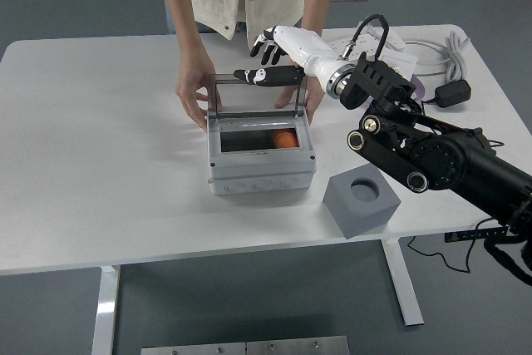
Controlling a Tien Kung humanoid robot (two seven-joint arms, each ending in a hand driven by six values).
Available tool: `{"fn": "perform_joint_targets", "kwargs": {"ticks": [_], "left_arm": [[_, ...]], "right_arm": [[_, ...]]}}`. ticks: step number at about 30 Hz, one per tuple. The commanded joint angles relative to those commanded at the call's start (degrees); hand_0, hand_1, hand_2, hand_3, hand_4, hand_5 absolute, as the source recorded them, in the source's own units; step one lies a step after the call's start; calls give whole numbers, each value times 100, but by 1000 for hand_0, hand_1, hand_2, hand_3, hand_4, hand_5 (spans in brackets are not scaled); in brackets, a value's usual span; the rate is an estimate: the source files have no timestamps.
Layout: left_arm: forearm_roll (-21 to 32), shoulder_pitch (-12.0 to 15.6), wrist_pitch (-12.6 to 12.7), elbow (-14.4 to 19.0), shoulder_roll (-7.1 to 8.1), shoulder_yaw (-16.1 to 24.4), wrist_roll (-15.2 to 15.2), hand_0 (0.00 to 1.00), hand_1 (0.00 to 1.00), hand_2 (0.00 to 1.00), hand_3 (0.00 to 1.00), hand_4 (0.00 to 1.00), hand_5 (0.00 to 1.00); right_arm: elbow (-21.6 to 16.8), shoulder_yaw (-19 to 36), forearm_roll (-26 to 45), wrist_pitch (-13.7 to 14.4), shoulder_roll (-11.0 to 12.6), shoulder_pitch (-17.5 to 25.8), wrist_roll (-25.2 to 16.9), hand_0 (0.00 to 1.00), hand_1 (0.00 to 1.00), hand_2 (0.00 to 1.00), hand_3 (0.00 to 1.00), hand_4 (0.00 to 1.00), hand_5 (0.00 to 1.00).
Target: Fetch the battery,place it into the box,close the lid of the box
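A grey box (261, 174) stands at the table's middle with its clear lid (256, 99) raised upright at the back. An orange battery (285, 140) lies inside at the right. My right hand (273, 57) hovers just behind and above the lid's top edge. Its fingers are spread and hold nothing, and the thumb (268, 76) lies along the lid's top edge. A person at the far side holds the box with one hand (196, 97) at its left back corner and the other hand (311, 100) at its right back corner. My left arm is out of view.
A grey block with a round hole (361, 203) sits to the right of the box. A power strip (362, 43), papers and a black adapter with cables (452, 91) lie at the back right. My right arm (432, 160) stretches over the table's right side.
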State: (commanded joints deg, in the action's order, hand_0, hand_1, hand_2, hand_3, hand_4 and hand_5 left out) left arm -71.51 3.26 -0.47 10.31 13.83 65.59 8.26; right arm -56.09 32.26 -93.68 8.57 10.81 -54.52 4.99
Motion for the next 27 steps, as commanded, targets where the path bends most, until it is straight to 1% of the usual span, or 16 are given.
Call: {"fn": "perform_joint_targets", "kwargs": {"ticks": [5, 6, 11, 12, 15, 17, 18, 22, 27], "left_arm": [[51, -27, -3, 0, 13, -59, -9, 595, 757, 604, 484, 51, 2], [57, -31, -4, 0, 14, -68, -10, 596, 759, 605, 483, 48, 2], [131, -49, -11, 0, 27, -158, -26, 596, 759, 605, 483, 48, 2], [154, -53, -11, 0, 29, -181, -32, 594, 758, 605, 482, 46, 2], [205, -56, -8, 0, 31, -233, -44, 594, 758, 605, 482, 46, 2], [204, -52, -7, 0, 29, -230, -45, 594, 758, 605, 482, 46, 2], [200, -48, -5, 0, 30, -223, -45, 595, 758, 608, 482, 45, 2], [198, -37, 0, 0, 30, -211, -46, 595, 758, 608, 482, 45, 2], [247, -30, 12, 0, 22, -235, -56, 596, 758, 608, 482, 48, 2]], "right_arm": [[267, -75, 84, -3, -93, -106, -24, 629, 542, 589, 628, 910, 698], [321, -93, 103, -1, -114, -122, -31, 657, 579, 614, 642, 928, 742], [661, -201, 227, 34, -253, -181, -88, 657, 579, 614, 642, 928, 742], [717, -218, 252, 43, -275, -180, -99, 686, 593, 632, 650, 959, 808], [813, -254, 300, 65, -310, -167, -111, 686, 593, 632, 650, 959, 808], [823, -276, 311, 73, -314, -155, -105, 686, 593, 632, 650, 959, 808], [808, -293, 320, 77, -307, -144, -101, 708, 608, 636, 651, 978, 856], [686, -363, 319, 74, -256, -91, -71, 708, 608, 636, 651, 978, 856], [366, -498, 279, 44, -108, 12, 10, 708, 603, 638, 649, 976, 853]]}}
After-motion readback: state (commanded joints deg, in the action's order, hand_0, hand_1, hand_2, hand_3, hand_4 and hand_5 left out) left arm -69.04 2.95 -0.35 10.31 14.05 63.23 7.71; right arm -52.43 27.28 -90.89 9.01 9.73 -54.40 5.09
